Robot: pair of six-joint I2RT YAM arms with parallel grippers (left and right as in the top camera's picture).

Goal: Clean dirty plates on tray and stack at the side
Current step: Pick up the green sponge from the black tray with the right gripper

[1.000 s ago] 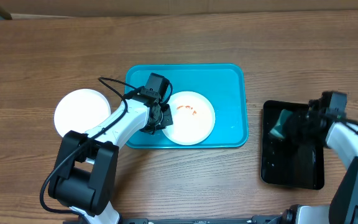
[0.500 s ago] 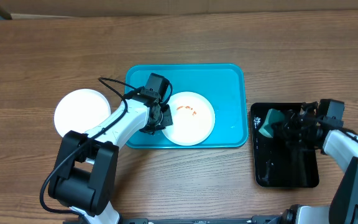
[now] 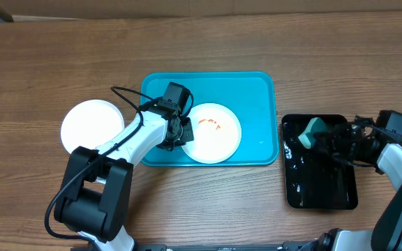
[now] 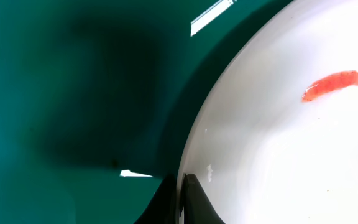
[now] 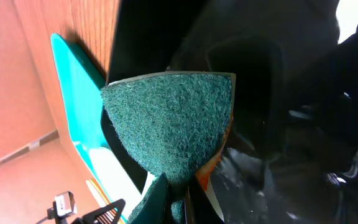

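We see the left gripper point(image 3: 179, 134) pinched tight on the left rim of the smeared plate point(image 3: 215, 132), which lies in the turquoise tray point(image 3: 257, 90) at centre frame. At right, the right gripper point(image 3: 322, 138) clamps a green sponge point(image 3: 310, 132) over the black tray point(image 3: 323, 185). Both wrist views cut the fingers off at the bottom edge.
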